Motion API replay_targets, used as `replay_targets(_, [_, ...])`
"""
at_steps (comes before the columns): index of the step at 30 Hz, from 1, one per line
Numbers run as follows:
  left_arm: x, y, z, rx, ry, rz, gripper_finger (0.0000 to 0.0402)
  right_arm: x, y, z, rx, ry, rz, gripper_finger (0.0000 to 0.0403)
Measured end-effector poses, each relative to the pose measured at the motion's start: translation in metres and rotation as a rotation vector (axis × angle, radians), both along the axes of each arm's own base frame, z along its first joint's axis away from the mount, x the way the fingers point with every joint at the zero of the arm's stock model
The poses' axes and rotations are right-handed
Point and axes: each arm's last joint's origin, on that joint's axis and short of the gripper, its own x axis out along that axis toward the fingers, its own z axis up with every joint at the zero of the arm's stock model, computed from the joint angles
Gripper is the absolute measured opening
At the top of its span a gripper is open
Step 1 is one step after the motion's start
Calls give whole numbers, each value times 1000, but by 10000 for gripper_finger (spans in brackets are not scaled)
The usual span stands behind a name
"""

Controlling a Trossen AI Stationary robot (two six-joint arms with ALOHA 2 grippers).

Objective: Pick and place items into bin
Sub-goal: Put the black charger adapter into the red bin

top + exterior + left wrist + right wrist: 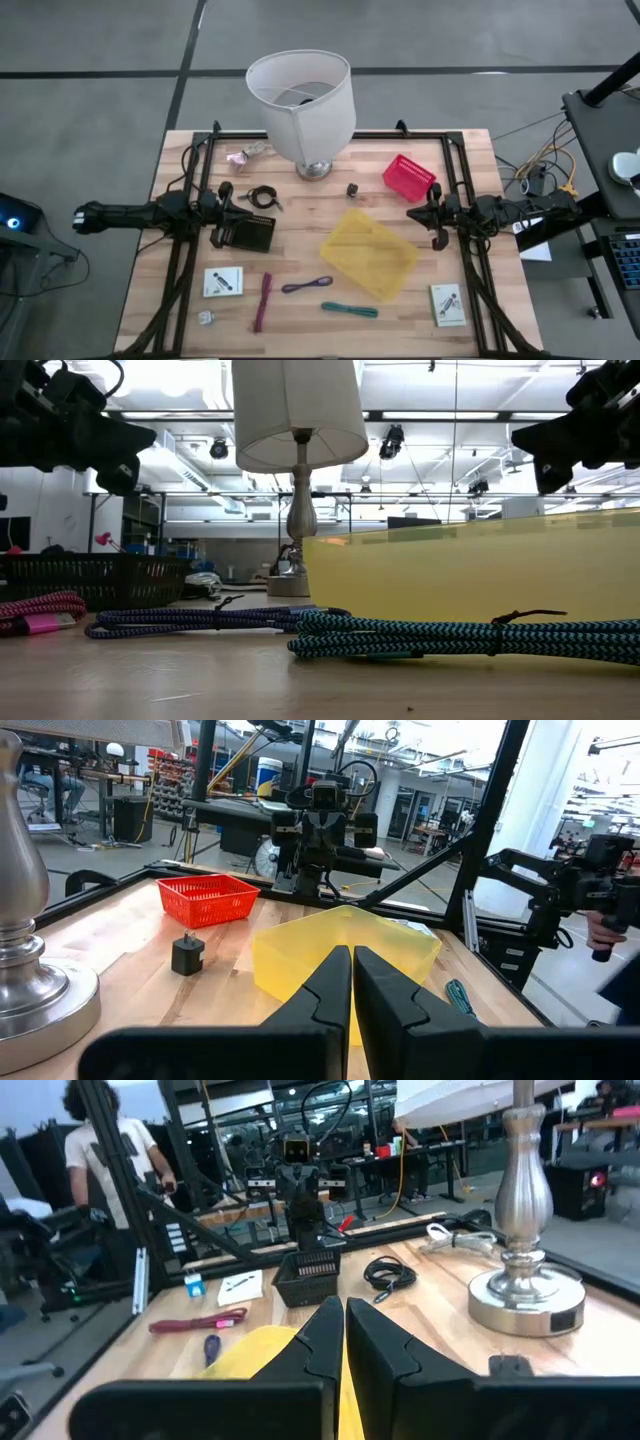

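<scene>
My left gripper point(238, 210) point(352, 965) hovers shut over the table's left half, beside a black mesh basket point(250, 234). My right gripper point(413, 214) point(335, 1315) hovers shut over the right half, near the yellow bin point(369, 253). Lying flat on the wood are a maroon tie point(264, 302), a purple tie point(307, 286), a teal tie point(349, 310), a black cord loop point(262, 197), a small black cube point(352, 188) and white packets point(223, 282) point(448, 304). The low view shows both grippers raised well above the table top.
A white-shaded lamp point(302, 105) stands on its metal base at the far middle. A red basket point(408, 177) sits at the far right, a crumpled packet point(245, 155) at the far left, a tiny clear item point(207, 318) near the front left corner. A black frame rims the table.
</scene>
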Motion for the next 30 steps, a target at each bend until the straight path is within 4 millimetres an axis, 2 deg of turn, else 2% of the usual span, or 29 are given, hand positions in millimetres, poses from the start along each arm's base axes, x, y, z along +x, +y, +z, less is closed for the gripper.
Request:
replay_targets(12, [0,0,0,0,0,0,0,0,0,0,256,-16,10,9])
replay_targets(20, [0,0,0,-8,-1,3,0,0,0,0,268,-17,9,9])
replay_targets(24, [0,0,3,-168,-31,9,0,0,-1,1,308,-30,-11,9])
replay_targets(30, [-4,3,24,-573,-270,17,0,-1,-5,5,548,-131,-145,9])
